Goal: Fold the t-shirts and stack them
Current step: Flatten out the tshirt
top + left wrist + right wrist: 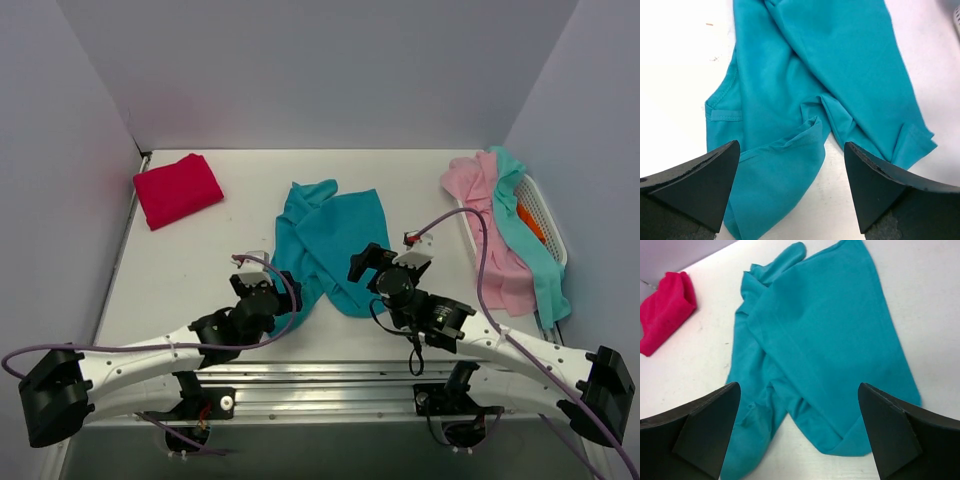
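Standing by the rig, I saw the deep teal t-shirt (pixel 325 245) lying rumpled in the middle of the white table (pixel 180 270). It was partly folded lengthwise, with one broad smooth panel laid over bunched cloth on its left side and a sleeve poking out at the far end. The left gripper (pixel 262 272) hung over the shirt's near left corner with its jaws spread wide and nothing between them. From its wrist camera a curved stitched seam and a crumpled fold of hem showed in the gap between the two dark fingers (pixel 700 185). The right gripper (pixel 385 262) hovered above the shirt's near right edge, its jaws likewise wide apart and empty, and the rounded near corner of the smooth panel lay below the gap. Whether either one brushed the cloth I could not tell. The crimson-red t-shirt (pixel 178 189) sat folded into a compact bundle near the far left corner of the table, well apart from the teal one. On the right, a pale pink t-shirt (pixel 490 225) and a light aqua t-shirt (pixel 535 240) were draped over the rim of a white basket (pixel 548 215), spilling onto the table. A bit of orange cloth (pixel 530 222) showed inside it.
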Robot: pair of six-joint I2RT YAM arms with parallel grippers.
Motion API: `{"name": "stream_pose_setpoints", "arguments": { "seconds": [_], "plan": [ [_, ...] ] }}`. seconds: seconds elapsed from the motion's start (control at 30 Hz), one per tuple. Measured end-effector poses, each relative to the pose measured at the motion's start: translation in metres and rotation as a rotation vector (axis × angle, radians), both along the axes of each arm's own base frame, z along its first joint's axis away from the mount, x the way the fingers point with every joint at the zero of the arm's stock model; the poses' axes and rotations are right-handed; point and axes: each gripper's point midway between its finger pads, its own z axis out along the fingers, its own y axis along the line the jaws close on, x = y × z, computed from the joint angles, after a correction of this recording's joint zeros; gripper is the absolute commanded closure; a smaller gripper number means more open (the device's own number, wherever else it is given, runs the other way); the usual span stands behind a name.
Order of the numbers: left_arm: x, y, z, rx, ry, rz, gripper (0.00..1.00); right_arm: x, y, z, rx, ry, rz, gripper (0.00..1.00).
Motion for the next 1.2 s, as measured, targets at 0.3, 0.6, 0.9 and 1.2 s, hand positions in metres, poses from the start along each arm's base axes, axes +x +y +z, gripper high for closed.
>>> {"name": "stream_pose_setpoints", "arguments": {
  "seconds": [0.3,0.6,0.9,1.2],
  "plan": [
    [-0.005,0.02,-0.009,0.013,-0.005,0.062,0.06,-0.008,-0.014,-0.023,-0.092,0.036,-0.01,0.0],
    [-0.014,0.037,-0.051,0.063,0.07,0.107,0.06,-0.017,-0.028,-0.029,-0.068,0.035,-0.024,0.0],
    [-0.011,0.034,-0.077,0.103,0.069,0.099,0.06,-0.019,-0.03,-0.042,-0.082,0.058,-0.034,0.0],
    [-0.003,0.022,-0.088,0.111,0.055,0.067,0.06,-0.018,-0.029,-0.05,-0.107,0.075,-0.034,0.0]
  ]
}}
